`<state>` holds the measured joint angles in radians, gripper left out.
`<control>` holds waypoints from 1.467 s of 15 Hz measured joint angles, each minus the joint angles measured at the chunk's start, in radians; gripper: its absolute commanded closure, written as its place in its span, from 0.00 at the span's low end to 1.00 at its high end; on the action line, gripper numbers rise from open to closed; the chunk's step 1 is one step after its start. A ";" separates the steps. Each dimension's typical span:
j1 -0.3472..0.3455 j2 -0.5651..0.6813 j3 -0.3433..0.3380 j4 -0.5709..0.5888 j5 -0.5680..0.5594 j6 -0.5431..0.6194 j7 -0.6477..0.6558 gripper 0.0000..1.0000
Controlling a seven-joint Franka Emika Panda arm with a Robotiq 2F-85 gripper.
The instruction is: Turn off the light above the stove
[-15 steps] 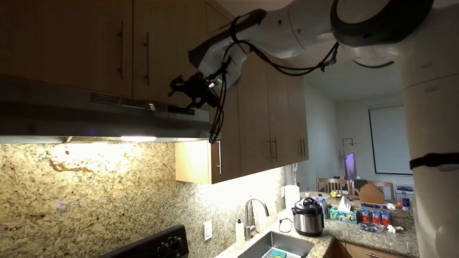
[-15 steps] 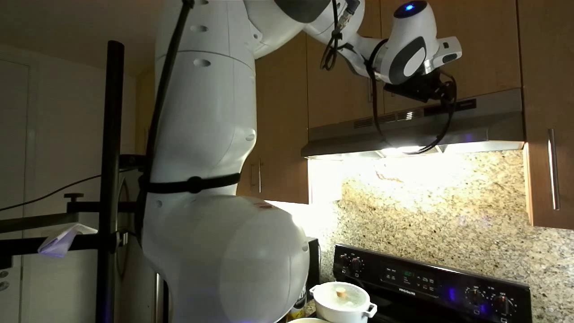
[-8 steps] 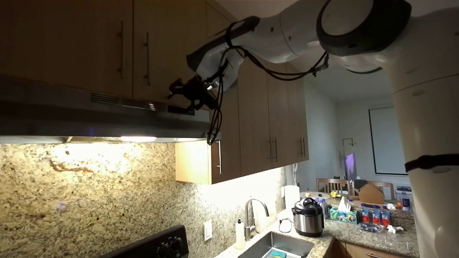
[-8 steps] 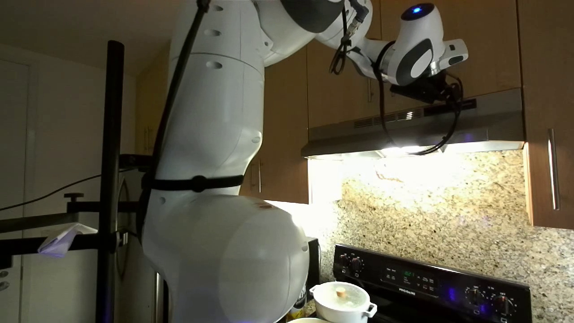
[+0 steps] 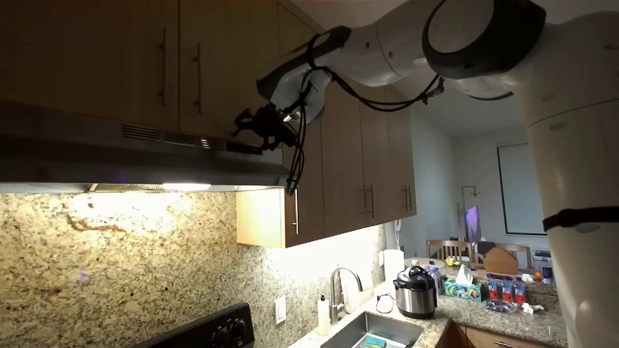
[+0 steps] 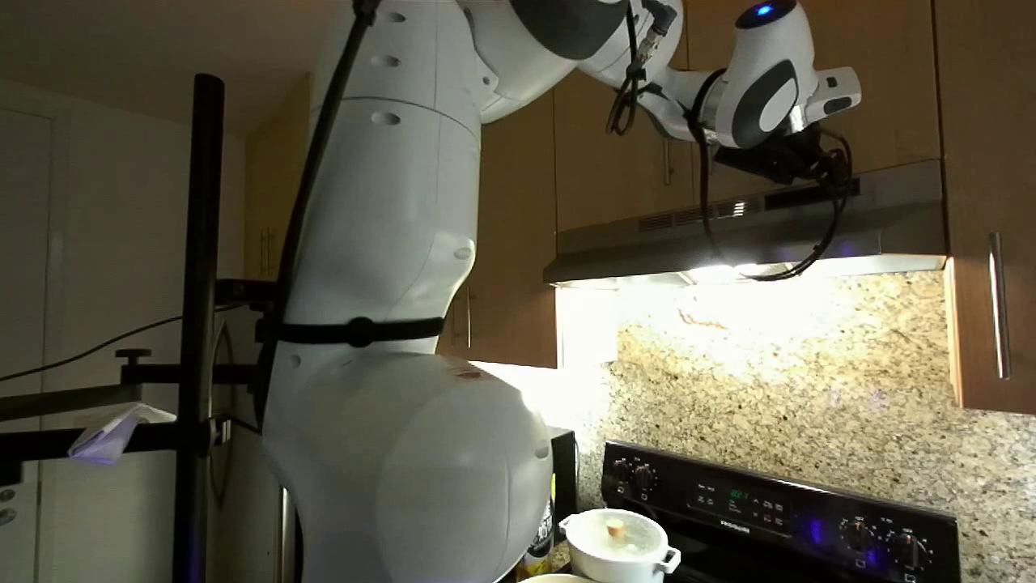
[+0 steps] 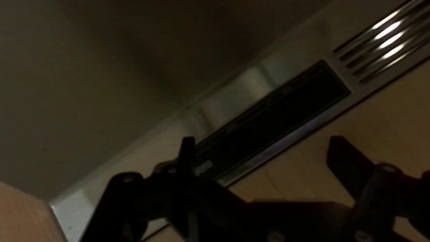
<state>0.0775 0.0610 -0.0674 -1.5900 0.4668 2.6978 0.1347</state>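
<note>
Black control strip (image 7: 272, 118) on steel hood (image 5: 145, 163) probably holds switch; light (image 5: 186, 186) under hood, lit. Gripper (image 7: 262, 143) spread, nothing held, contact with strip unclear. Step, by judgement: aligning. Next likely calls for one fingertip (image 7: 187, 148) finding switch, pressing squarely.

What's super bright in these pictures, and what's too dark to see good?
In both exterior views, the hood light glares, whitening patches of stone wall; in the wrist view, vent slats gleam, but the fingers look nearly black, and pale letters on the dark panel are too blurry to read.
</note>
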 measured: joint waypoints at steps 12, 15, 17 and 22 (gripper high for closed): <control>-0.080 -0.007 -0.002 -0.031 -0.043 -0.109 0.044 0.00; -0.080 -0.007 -0.002 -0.032 -0.071 -0.123 0.044 0.00; -0.079 -0.007 0.003 -0.032 -0.090 -0.135 0.044 0.00; -0.075 -0.008 0.020 -0.029 -0.108 -0.136 0.044 0.00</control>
<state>0.0021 0.0531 -0.0475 -1.6188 0.3591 2.5617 0.1783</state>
